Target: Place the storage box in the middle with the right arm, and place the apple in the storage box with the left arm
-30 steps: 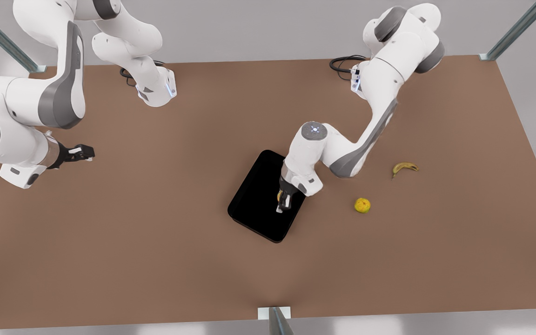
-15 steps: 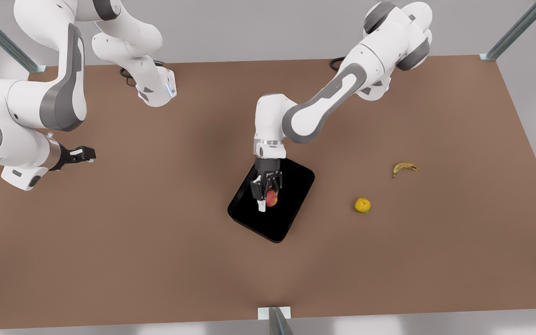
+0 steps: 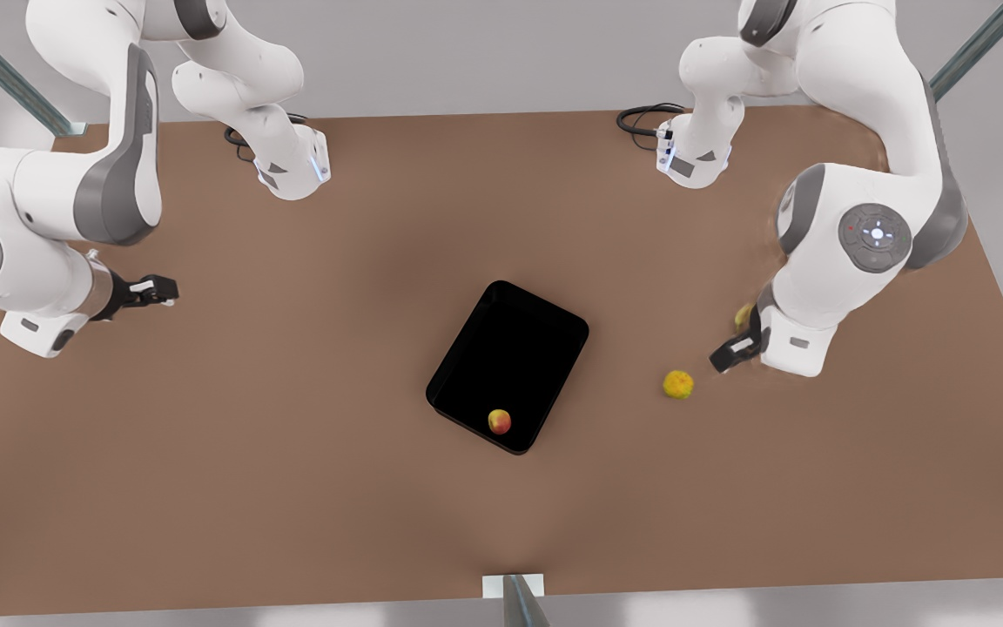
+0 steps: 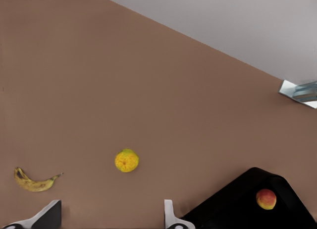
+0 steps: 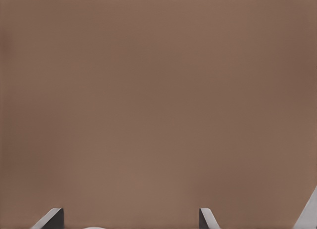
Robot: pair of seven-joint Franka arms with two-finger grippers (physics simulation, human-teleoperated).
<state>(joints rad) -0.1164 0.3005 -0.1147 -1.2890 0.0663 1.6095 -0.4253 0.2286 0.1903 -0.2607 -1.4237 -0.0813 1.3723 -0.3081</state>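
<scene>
Apple (image 3: 499, 421) lies in storage box (image 3: 545, 326) — orange fruit (image 3: 678, 384) beside spread left pincer (image 3: 725, 358); right pincer (image 3: 156, 289) spread.

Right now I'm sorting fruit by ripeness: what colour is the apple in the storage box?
Red blushing into yellow; the apple shows best in the left wrist view.

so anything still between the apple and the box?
Nothing visible. The small red-yellow apple already lies inside the glossy black rectangular storage box, near its front corner. The left end effector is open above the table, near the orange-yellow round fruit. The right end effector, open, waits at the front view's left.
</scene>
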